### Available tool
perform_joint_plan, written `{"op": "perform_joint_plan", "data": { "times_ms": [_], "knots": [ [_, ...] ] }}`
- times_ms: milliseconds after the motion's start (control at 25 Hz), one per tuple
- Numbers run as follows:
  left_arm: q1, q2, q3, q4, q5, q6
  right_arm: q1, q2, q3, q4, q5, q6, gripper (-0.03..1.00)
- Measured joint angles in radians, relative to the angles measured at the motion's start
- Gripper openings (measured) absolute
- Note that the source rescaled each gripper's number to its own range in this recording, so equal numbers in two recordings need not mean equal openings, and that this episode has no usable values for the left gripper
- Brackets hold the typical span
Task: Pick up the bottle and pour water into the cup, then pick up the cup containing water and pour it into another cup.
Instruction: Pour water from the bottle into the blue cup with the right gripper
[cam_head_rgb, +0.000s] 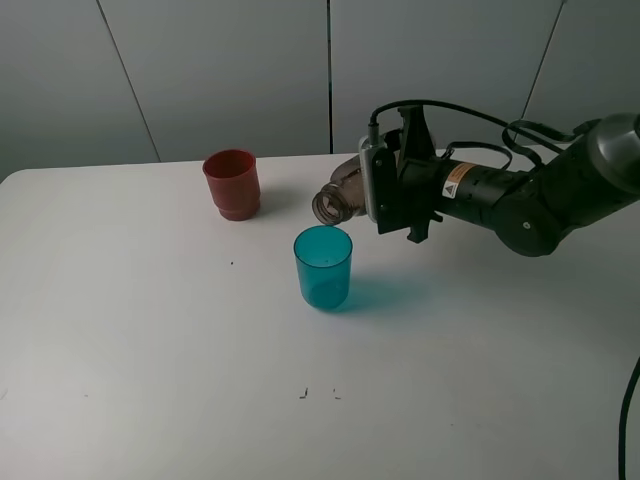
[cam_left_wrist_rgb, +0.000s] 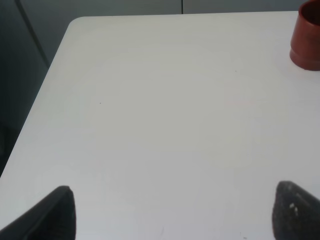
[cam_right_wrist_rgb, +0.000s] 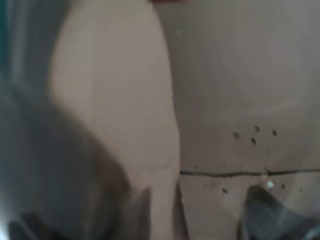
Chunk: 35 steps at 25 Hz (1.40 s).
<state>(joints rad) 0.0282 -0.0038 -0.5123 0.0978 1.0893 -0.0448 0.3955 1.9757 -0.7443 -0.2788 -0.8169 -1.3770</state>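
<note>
While right pincer (cam_head_rgb: 388, 192) clamps bottle (cam_head_rgb: 340, 195) tipped near cup (cam_head_rgb: 323, 268) | left pincer (cam_left_wrist_rgb: 172, 212) wide, empty | red cup (cam_head_rgb: 232, 184) upright

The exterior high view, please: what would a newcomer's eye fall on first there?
The right gripper, reaching in from the right, holds the smoky bottle tipped almost flat above the white table. Just below its mouth in the picture stands the translucent teal cup, upright near the table's middle. The red cup stands apart, farther back to the left.
</note>
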Motion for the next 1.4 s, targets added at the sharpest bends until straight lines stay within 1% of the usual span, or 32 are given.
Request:
{"op": "perform_joint_plan", "data": {
  "times_ms": [440,560,920,1200,1400],
  "knots": [
    [0.000,0.000,0.000,0.000,0.000,0.000,0.000,0.000,0.000,0.011,-0.008,-0.024,0.01],
    [0.000,0.000,0.000,0.000,0.000,0.000,0.000,0.000,-0.013,0.033,-0.010,-0.029,0.01],
    [0.000,0.000,0.000,0.000,0.000,0.000,0.000,0.000,-0.058,0.035,-0.012,-0.036,0.01],
    [0.000,0.000,0.000,0.000,0.000,0.000,0.000,0.000,-0.058,-0.001,-0.005,-0.056,0.01],
    [0.000,0.000,0.000,0.000,0.000,0.000,0.000,0.000,-0.058,-0.008,0.010,-0.078,0.01]
  ]
}}
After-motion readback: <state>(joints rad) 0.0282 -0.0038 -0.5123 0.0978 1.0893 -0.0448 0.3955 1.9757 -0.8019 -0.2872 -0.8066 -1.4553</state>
